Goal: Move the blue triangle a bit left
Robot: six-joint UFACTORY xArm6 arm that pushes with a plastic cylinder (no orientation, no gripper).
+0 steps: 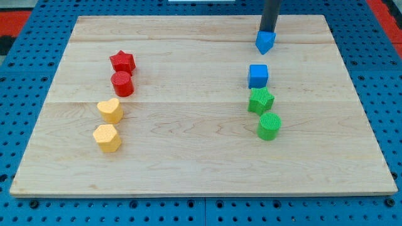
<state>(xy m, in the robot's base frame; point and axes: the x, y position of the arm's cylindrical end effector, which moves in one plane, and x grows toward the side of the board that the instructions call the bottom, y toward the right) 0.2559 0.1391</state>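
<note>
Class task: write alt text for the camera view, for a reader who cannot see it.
My tip touches the blue triangle from behind, near the wooden board's top right. Below sit a blue cube and two green blocks; red and yellow blocks stand left.

And here's all we have of ourselves in the camera view: a single rod [271,16], coming in from the view's top edge, which cuts off everything above it. It's dark, a charcoal grey close to black, and one even colour along the whole visible length. The sides are straight and run close to parallel, so we read it as a plain round bar, rather thick for its short visible stretch. The surface looks smooth and dull. Down at the bottom, our tip [269,31] ends in a blunt, flat cut, the same dark shade as the shaft above it.
</note>
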